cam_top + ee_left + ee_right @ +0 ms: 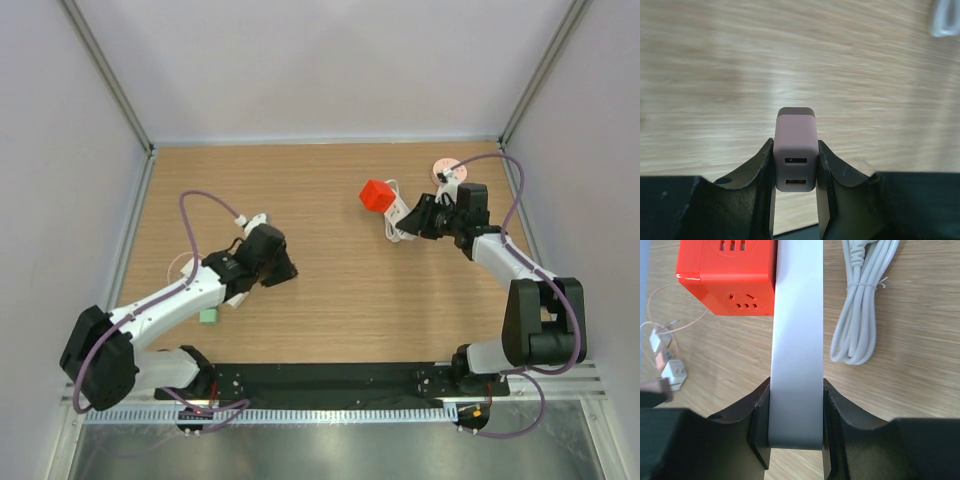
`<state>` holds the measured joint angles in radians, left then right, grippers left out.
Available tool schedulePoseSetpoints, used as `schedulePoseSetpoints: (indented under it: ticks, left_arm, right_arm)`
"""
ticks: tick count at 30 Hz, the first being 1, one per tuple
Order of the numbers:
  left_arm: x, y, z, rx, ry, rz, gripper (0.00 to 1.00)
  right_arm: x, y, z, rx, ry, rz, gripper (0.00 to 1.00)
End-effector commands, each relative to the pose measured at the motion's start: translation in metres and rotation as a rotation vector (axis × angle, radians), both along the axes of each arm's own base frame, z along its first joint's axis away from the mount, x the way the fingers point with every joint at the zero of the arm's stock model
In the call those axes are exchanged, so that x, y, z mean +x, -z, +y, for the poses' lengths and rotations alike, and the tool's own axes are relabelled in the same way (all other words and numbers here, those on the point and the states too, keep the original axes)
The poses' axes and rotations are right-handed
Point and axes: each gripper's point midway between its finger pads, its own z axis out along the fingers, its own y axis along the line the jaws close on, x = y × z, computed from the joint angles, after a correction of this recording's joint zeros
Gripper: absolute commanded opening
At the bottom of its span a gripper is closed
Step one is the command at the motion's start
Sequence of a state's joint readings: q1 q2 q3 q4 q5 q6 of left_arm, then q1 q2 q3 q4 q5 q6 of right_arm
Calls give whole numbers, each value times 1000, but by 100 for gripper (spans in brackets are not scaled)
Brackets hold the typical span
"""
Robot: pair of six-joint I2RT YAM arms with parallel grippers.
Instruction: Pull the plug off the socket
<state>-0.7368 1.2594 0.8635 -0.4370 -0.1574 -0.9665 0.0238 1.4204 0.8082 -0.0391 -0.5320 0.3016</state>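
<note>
Clamping the pink plug [795,142], the left gripper [795,172] stood shut on it.
The right gripper [796,415] pinched the white bar [796,330] against the red socket [725,280], well apart from that plug.

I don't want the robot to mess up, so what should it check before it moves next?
1. The left gripper is shut on the pink plug: ok.
2. The right gripper is shut on the white bar by the red socket: ok.
3. The pink plug is apart from the red socket: ok.
4. Plug prongs straight: cannot tell, hidden.
5. The white cable lies clear of the right gripper: ok.
</note>
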Motion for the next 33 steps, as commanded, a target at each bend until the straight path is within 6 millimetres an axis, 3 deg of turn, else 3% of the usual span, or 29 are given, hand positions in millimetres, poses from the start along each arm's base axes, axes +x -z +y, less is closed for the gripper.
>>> schedulePoseSetpoints:
  ticks: [1, 5, 9, 19, 21, 22, 25, 27, 33]
  left_arm:
    - [2, 19, 33, 4, -127, -6, 0]
    - [-2, 44, 70, 65, -258, 22, 0]
    - [-9, 66, 93, 108, -350, 92, 1]
    - [-18, 85, 109, 151, -411, 147, 15]
    - [-21, 87, 111, 157, -417, 158, 25]
    - [-21, 87, 111, 155, -417, 159, 40]
    - [-23, 83, 112, 144, -423, 156, 65]
    - [-24, 79, 113, 139, -428, 150, 73]
    - [-22, 55, 112, 116, -409, 106, 83]
  right_arm:
    - [2, -56, 27, 110, -164, -212, 1]
    - [1, -54, 29, 123, -179, -203, 1]
    - [1, -52, 29, 125, -183, -197, 1]
    - [1, -50, 31, 134, -194, -186, 1]
    - [1, -48, 32, 136, -196, -182, 1]
    - [1, -48, 31, 137, -196, -182, 1]
    - [1, -48, 32, 140, -201, -178, 1]
    - [1, -48, 32, 140, -202, -180, 1]
    - [0, -48, 34, 146, -211, -177, 1]
